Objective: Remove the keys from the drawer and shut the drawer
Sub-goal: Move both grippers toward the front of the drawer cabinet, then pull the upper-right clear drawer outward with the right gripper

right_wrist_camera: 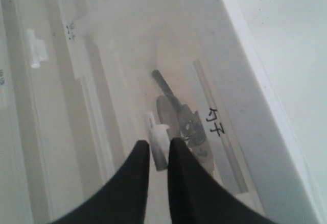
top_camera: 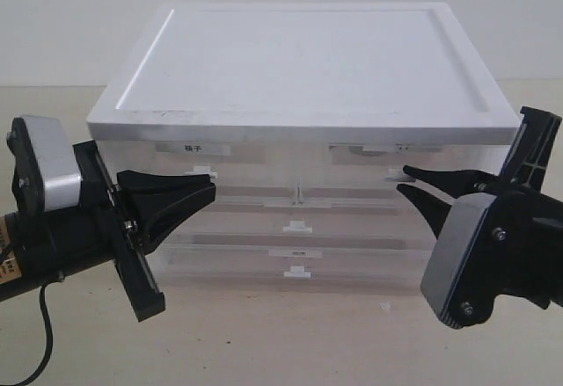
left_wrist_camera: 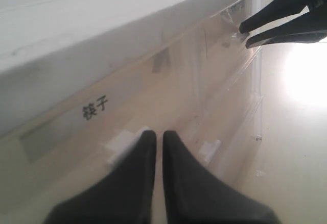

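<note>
- Right gripper (right_wrist_camera: 158,143): its fingers stand a little apart and grip nothing. The white tab handle (right_wrist_camera: 157,131) lies in line with the gap, just beyond the tips.
- Left gripper (left_wrist_camera: 159,134): its fingers are set together, with only a thin slit between them, and hold nothing. In the exterior view the tips sit at the front of the upper left drawer (top_camera: 167,162), just below its tab.
- Drawer (top_camera: 369,164): the upper right, half-width one. Its front is flush with its neighbour, so it is closed.
- Keys (right_wrist_camera: 181,119): dim grey shapes inside the drawer, seen through the translucent front between the handle and the dark-marked label (right_wrist_camera: 217,122). Ring and tag are too blurred to make out.
- Cabinet (top_camera: 299,61): it has a white top, carries full-width drawers below, and stands on a pale table (top_camera: 290,342).
</note>
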You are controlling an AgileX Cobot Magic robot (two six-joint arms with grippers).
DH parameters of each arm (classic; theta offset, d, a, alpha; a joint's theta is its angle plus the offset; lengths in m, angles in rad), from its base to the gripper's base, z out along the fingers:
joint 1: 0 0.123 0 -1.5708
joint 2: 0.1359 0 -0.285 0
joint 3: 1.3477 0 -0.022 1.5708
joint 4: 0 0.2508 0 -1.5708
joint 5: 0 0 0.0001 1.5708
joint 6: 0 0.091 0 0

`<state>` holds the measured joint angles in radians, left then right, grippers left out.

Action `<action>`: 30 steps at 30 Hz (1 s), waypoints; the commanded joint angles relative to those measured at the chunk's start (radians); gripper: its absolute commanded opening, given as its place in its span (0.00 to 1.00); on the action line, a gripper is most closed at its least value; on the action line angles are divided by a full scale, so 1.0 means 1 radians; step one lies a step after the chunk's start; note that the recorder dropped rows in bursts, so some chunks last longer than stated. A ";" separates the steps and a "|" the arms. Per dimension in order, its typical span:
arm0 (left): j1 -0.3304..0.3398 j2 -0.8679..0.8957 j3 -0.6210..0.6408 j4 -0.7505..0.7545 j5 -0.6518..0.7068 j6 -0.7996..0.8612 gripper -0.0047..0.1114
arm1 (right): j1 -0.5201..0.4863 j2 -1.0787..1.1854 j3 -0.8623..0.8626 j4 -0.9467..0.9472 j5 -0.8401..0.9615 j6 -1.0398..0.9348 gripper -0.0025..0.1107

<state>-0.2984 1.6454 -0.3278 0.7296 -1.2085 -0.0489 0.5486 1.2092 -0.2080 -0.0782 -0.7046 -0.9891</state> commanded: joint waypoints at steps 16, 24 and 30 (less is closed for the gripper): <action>-0.003 0.001 -0.004 -0.035 -0.013 -0.003 0.08 | 0.113 0.000 -0.003 0.016 0.137 -0.069 0.02; -0.003 0.001 -0.004 -0.060 -0.013 -0.003 0.08 | 0.148 0.000 -0.003 0.020 0.154 -0.071 0.02; -0.003 0.001 -0.010 -0.068 -0.013 -0.003 0.08 | 0.148 -0.028 -0.001 0.020 0.223 -0.036 0.02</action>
<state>-0.2984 1.6454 -0.3278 0.6855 -1.2094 -0.0507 0.6781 1.1950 -0.2198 0.0093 -0.6284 -1.0526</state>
